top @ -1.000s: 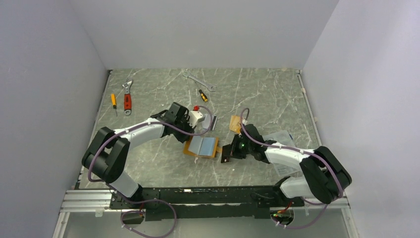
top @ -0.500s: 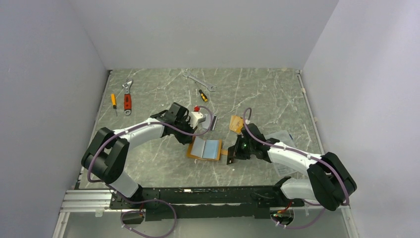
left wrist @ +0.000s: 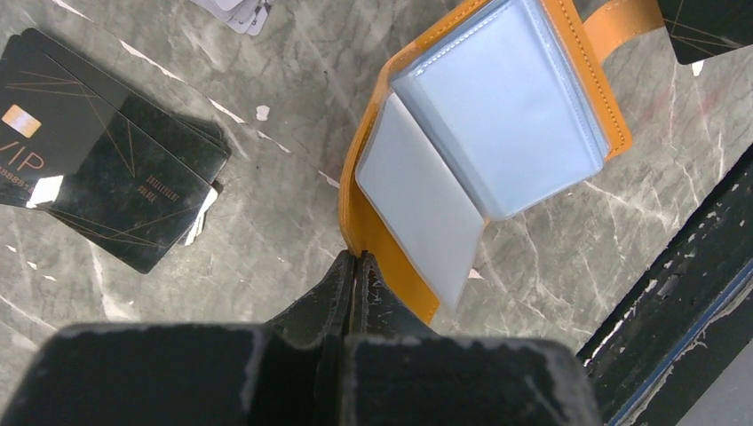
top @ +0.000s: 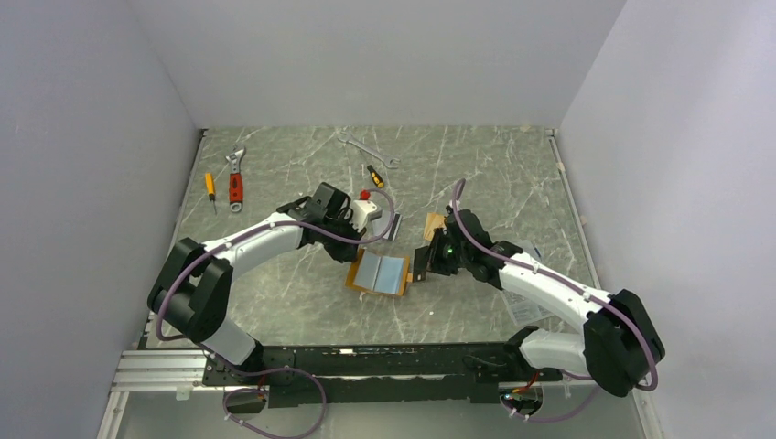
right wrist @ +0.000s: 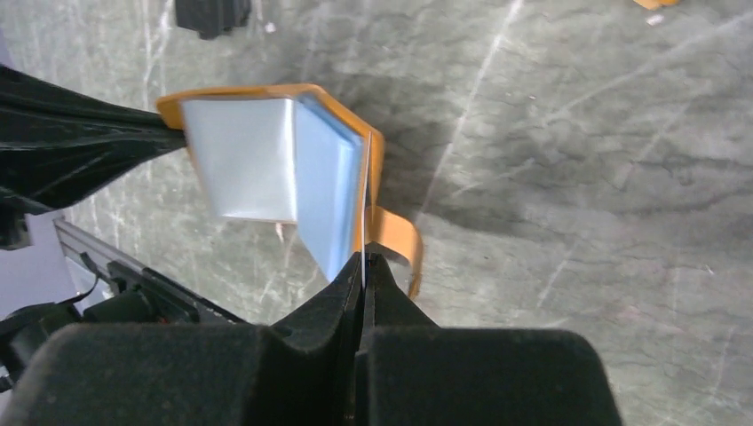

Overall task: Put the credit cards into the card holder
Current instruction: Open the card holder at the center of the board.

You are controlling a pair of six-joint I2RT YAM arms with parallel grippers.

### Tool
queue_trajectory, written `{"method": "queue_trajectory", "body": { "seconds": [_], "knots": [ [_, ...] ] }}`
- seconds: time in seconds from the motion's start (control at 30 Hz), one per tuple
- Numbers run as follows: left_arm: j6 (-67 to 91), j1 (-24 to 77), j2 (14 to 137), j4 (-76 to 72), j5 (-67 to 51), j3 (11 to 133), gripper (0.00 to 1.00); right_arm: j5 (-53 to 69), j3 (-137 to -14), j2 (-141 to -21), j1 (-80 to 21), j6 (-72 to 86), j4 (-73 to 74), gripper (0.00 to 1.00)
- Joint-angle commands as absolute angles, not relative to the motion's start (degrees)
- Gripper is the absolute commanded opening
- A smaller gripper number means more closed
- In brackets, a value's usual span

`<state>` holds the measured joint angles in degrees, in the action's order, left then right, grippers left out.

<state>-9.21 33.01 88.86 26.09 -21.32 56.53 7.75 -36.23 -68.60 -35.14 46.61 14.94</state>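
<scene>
The orange card holder (top: 380, 273) is held open just above the table, its clear pockets facing up; it also shows in the left wrist view (left wrist: 484, 133) and the right wrist view (right wrist: 266, 160). My left gripper (top: 354, 262) is shut on the holder's left orange edge (left wrist: 357, 257). My right gripper (top: 424, 267) is shut on a dark credit card (right wrist: 365, 204), seen edge-on, its far edge at the holder's right side beside the snap tab (right wrist: 400, 241). Black credit cards (left wrist: 107, 169) lie left of the holder. Orange-tan cards (top: 436, 226) lie behind the right gripper.
A silver wrench (top: 369, 148), a small screwdriver (top: 375, 176), a red adjustable wrench (top: 235, 183) and a yellow screwdriver (top: 210, 187) lie at the back. A clear plastic bag (top: 523, 254) lies at the right. The black base rail (top: 384, 361) runs along the near edge.
My right gripper has moved away from the near edge with the card, up to the holder's right side. The holder shifted slightly right. The left gripper has stayed on the holder's edge.
</scene>
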Motion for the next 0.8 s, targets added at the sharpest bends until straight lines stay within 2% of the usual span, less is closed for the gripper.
{"method": "queue_trajectory", "body": {
  "seconds": [0.0, 0.37, 0.77],
  "knots": [
    [-7.97, 34.09, 87.66, 27.99, -20.95, 59.05, 0.0, 8.08, -40.04, -67.92, -37.13, 45.46, 13.09, 0.0],
    [-8.38, 35.76, 88.68, 29.79, -17.48, 60.66, 0.0, 9.39, -40.31, -74.37, -43.15, 44.29, 9.45, 0.0],
    [-8.61, 35.83, 89.37, 29.47, -17.14, 60.39, 0.0, 9.41, -35.27, -72.05, -43.1, 45.15, 9.12, 0.0]
  ]
}}
